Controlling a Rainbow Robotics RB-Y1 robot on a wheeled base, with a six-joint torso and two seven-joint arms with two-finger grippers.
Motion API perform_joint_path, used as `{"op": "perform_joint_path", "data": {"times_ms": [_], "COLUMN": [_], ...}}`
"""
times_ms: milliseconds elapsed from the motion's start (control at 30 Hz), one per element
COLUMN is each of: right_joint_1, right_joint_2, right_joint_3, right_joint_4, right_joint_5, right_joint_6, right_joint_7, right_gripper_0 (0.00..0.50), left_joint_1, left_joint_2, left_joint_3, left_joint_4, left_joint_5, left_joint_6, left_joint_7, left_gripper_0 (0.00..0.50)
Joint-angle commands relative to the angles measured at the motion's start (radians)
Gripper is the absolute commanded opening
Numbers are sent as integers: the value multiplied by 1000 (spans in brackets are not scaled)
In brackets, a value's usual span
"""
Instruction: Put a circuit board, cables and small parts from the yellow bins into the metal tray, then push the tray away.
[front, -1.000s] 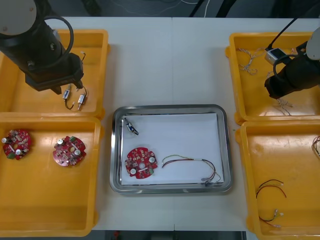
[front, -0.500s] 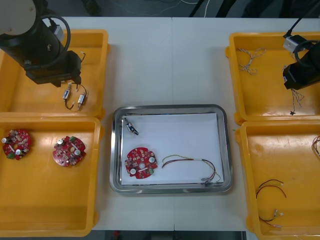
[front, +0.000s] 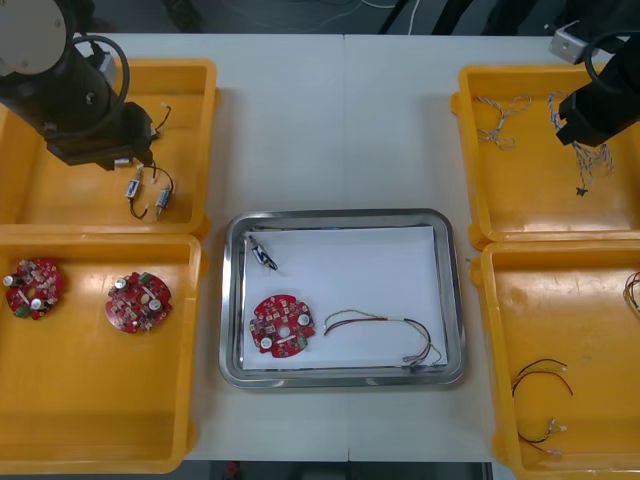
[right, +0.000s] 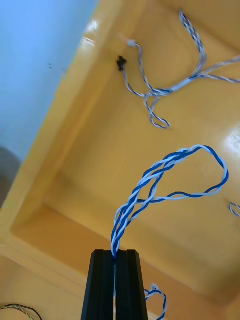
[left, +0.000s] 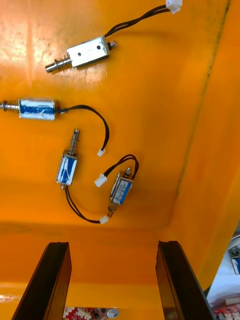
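Dangling from the right gripper (right: 115, 254), which is clamped on its end, a twisted blue and white cable (right: 150, 187) hangs over the yellow bin (front: 520, 190) at the tabletop's far right corner. At the far left corner, the left gripper (left: 112, 246), fingers spread, hovers over small metal parts (left: 67, 168).

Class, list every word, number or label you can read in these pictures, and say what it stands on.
None can be read.
Blue wraps on the small metal parts: no legible print.
Markings on the circuit boards: too small to read.
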Motion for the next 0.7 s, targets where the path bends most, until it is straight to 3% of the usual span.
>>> {"op": "perform_joint_path", "data": {"times_ms": [33, 167, 700], "right_joint_1": [-49, -49, -32], "right_joint_2": [-26, -9, 131], "right_joint_3": [85, 145, 332], "right_joint_4": [-76, -133, -314], "right_joint_5": [-67, -101, -110], "right_joint_6": [7, 7, 7], "right_joint_7": [37, 38, 21], "right_gripper_0": [0, 0, 0], "left_joint_1": [-45, -43, 7], "left_joint_2": [46, 46, 33], "left_joint_3": [-19, -46, -65], "left_joint_4": [13, 29, 71], "left_joint_5": [-11, -8, 27], "left_joint_6": [-62, -91, -151], "left_joint_7": [-46, -42, 53], "left_gripper_0": [500, 500, 500]}}
